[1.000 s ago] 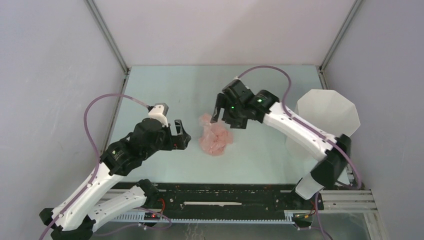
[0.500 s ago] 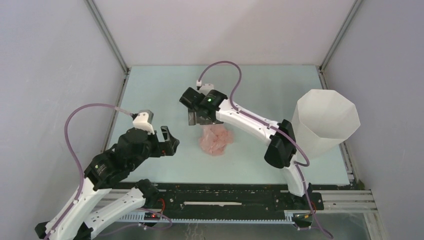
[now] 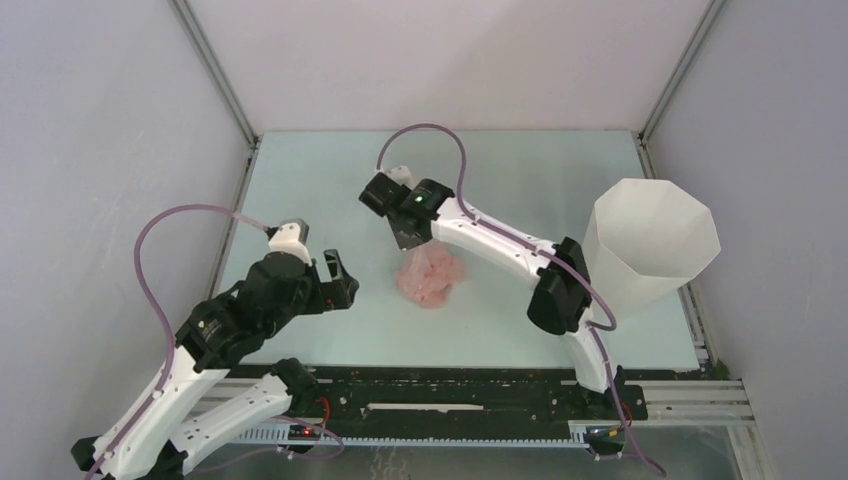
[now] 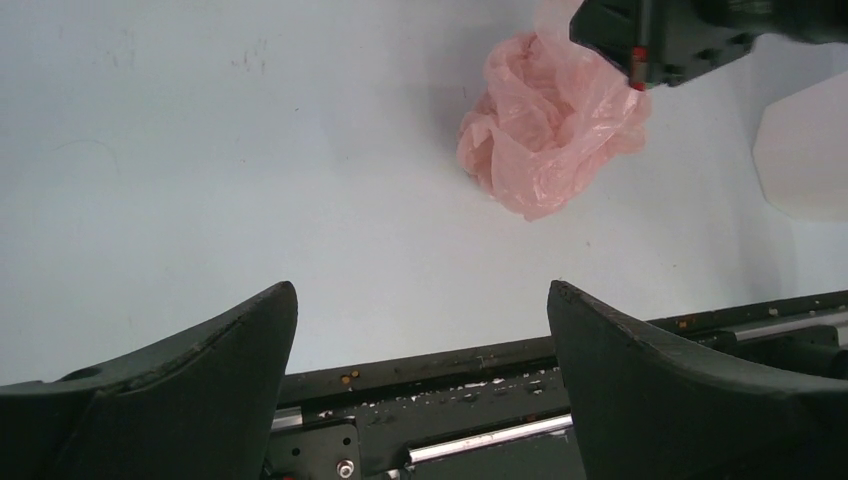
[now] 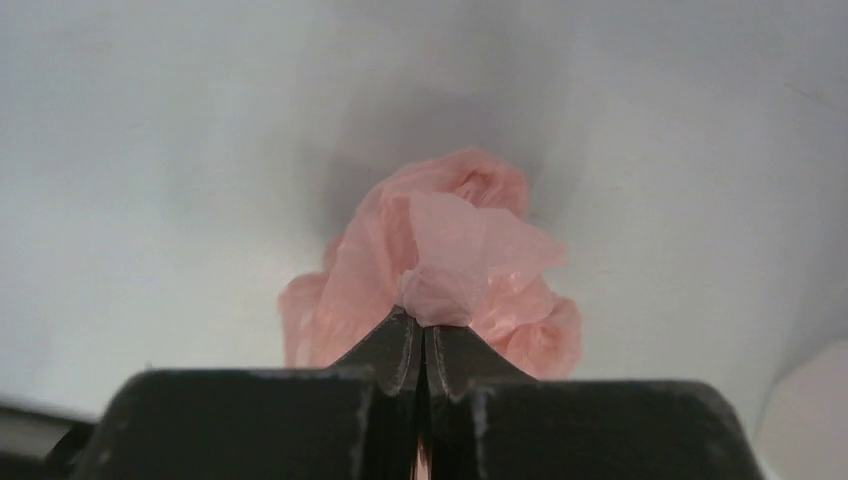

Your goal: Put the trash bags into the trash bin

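The trash bag [image 3: 430, 275] lies crumpled near the middle of the counter [image 3: 330, 180], a little toward the near edge. Your right hand [image 5: 425, 325] is on its far side, fingers pressed together and pinching a fold of the pink film. The trash bin [image 3: 655, 240] stands upright at the right edge of the counter, well apart from the bag.

Between the bag and the bin you have the right arm's own forearm and its black elbow [image 3: 560, 290]; the elbow sits just beside the bin's lower wall. A purple cable [image 3: 430, 130] loops up over the right wrist toward the far edge. Your left hand [image 3: 340, 285] is on the side of the bag toward the left edge, near it but not touching, with its fingers spread wide and only bare counter between them. A second purple cable [image 3: 180, 215] arcs over the left arm. A black rail [image 3: 450, 395] runs along the near edge, and grey walls close in the left, far and right sides.

From above, the right hand's fingertips are hidden under the wrist housing, so you only see the pinch from the right wrist camera. The bag is so bunched that its handle loops cannot be made out in any view. The bin's base is partly covered by the elbow, but its inside can be seen. In the left wrist view the bin is cut off at the frame edge, and the right hand covers the top of the bag.
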Controlling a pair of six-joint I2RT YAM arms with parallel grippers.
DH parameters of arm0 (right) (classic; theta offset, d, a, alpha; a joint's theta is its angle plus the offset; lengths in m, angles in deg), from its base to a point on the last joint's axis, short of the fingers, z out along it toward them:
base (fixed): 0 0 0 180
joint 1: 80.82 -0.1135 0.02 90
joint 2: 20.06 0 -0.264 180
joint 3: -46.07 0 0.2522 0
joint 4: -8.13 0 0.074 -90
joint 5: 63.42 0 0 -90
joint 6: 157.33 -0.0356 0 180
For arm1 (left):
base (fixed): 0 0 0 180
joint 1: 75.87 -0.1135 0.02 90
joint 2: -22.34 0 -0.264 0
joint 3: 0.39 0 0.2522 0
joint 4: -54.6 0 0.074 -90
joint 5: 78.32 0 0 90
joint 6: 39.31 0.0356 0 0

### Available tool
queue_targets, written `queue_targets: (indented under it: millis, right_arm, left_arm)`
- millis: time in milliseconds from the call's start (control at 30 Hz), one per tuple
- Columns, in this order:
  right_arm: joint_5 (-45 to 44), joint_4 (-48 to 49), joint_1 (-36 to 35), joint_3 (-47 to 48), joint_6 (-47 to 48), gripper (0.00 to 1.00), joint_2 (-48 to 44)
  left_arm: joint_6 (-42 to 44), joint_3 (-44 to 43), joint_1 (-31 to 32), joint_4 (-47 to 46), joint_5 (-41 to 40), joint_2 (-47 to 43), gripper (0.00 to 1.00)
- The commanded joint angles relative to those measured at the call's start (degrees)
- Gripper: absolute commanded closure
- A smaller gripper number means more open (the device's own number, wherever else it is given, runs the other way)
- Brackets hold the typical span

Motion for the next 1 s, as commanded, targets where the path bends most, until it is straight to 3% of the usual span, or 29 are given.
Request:
queue_targets:
  millis: [0, 133, 233, 333, 433, 600, 967]
  right_arm:
    - [17.4, 7.8, 1.6, 0.3, 10.0, 1.0, -12.7]
    - [41.0, 22.2, 7.3, -10.2, 6.9, 1.0, -23.6]
    - [51.7, 39.7, 14.1, -30.4, -1.0, 0.96, -34.1]
    - [49.5, 39.4, 19.8, -42.4, -0.7, 1.0, -36.2]
    - [46.5, 29.2, 22.1, -43.7, 5.2, 1.0, -32.0]
    - [39.2, 26.2, 19.8, -47.8, 8.5, 1.0, -31.2]
    - [48.4, 26.8, 24.2, -47.9, 7.4, 1.0, -34.8]
  left_arm:
    - [-1.8, -6.6, -1.0, 0.6, -2.9, 2.1, 0.0]
    - [-1.6, -12.2, -2.3, 1.8, -4.1, 4.9, 0.0]
    - [-1.2, -13.4, -3.1, 0.4, -4.0, 6.9, 0.0]
    - [-1.6, -11.7, -4.9, -2.5, -0.7, 9.4, 0.0]
    - [-2.8, -10.0, -5.9, -5.4, 5.2, 13.0, 0.0]
    - [-4.2, -7.9, -6.6, -10.0, 11.5, 19.2, 0.0]
    - [-1.1, -9.9, -6.8, -19.0, 32.2, 37.2, 0.0]
